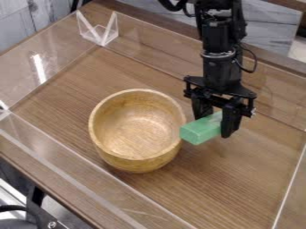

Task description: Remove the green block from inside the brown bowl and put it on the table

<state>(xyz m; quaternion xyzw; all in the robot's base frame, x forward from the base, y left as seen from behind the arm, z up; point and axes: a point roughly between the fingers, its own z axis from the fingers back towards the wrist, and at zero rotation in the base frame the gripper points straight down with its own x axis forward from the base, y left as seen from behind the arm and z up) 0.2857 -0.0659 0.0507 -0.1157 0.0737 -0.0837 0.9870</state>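
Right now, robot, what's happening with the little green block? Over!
Black gripper shut on small bright green block. Block outside round light-brown wooden bowl, low beside its right wall. Dark wood-grain table below, nothing blocking.

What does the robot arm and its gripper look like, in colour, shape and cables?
The arm is black, a slim column of stacked blocky segments. Thin black cables loop along its side. The gripper is black too, with a wider crossbar and short, dark fingers. No markings can be made out.
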